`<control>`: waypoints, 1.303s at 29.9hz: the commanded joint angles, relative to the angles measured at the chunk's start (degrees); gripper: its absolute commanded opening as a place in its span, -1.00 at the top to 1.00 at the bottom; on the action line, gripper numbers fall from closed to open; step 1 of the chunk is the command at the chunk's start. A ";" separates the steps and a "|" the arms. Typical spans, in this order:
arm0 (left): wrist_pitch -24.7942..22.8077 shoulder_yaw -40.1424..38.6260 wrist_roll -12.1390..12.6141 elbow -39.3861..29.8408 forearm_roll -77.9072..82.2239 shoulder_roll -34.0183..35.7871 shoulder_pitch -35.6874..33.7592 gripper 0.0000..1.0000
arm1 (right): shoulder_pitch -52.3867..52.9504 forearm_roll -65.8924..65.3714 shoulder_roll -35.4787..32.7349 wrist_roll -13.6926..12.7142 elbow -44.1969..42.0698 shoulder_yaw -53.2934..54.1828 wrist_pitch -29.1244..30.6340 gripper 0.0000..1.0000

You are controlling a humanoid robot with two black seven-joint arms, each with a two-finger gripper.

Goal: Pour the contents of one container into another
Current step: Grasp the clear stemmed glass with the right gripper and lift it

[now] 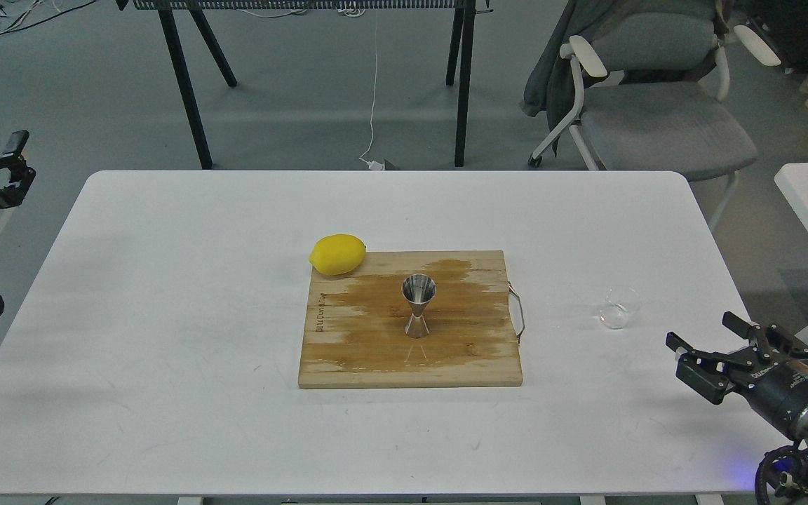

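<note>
Lowest in the frame, at the lower right corner, the right pincer (709, 354) hovers over the table's (165, 351) right edge with its two fingers spread apart, holding and touching nothing. Just above it and slightly to its left, the clear glass cup (618, 310) stands upright on the bare white table, near the pincer but apart from it, with open tabletop between them. Left of the cup, at the centre of the frame, a wooden cutting board (348, 351) lies flat, its metal handle (518, 312) on the side facing the cup. The steel jigger (418, 306) stands upright in the middle of the board, well apart from both pincers, on a darker, wet-looking patch of the wood. A lemon (337, 254) rests at the board's upper left corner, partly over its edge. At the far left edge of the frame, beyond the table's side, the left pincer (17, 168) hangs with its fingers parted and nothing between them. Beyond the table, in the upper right, a grey office chair (663, 119) stands on the floor, and black table legs (186, 91) rise in the upper left.
</note>
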 commanded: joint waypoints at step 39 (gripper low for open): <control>0.00 0.01 0.00 0.18 -0.08 -1.15 2.77 -0.79 | 21.30 -13.83 18.06 6.38 -12.85 -1.34 -28.32 -0.96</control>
